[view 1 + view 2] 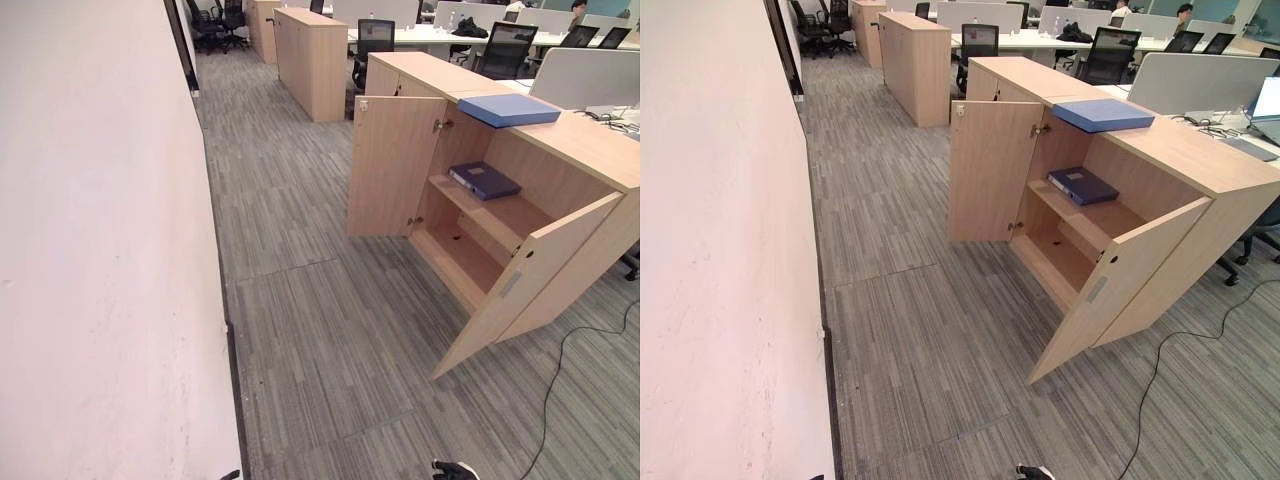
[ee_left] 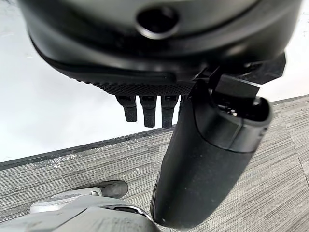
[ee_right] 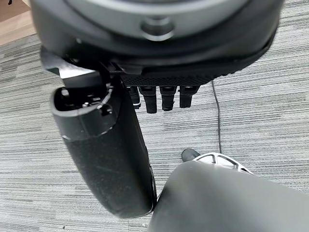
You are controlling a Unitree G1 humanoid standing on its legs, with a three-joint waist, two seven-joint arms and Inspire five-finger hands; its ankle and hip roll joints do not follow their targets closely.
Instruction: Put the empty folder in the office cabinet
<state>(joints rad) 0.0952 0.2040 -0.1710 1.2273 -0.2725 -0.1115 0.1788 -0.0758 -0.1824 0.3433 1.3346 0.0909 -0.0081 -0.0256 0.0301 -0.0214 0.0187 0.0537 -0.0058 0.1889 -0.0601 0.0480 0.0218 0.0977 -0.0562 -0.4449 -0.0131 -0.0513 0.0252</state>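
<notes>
A light blue folder [image 1: 508, 109] lies flat on top of the wooden office cabinet [image 1: 590, 145], near its front edge. Both cabinet doors stand open: the left door [image 1: 392, 165] swung wide, the right door [image 1: 530, 285] angled out over the carpet. Inside, a dark blue folder [image 1: 484, 180] lies on the upper shelf, and the lower shelf [image 1: 1065, 262] is bare. My left hand [image 2: 207, 159] hangs over the carpet beside the white wall, fingers relaxed and holding nothing. My right hand [image 3: 101, 154] also hangs over the carpet, fingers relaxed and holding nothing. Both are well short of the cabinet.
A white wall [image 1: 100, 250] runs along my left. Grey carpet [image 1: 300, 330] stretches between me and the cabinet. A second wooden cabinet [image 1: 312, 60] stands farther back, with black office chairs [image 1: 374, 40] and desks behind. A laptop [image 1: 1267, 100] sits at the right.
</notes>
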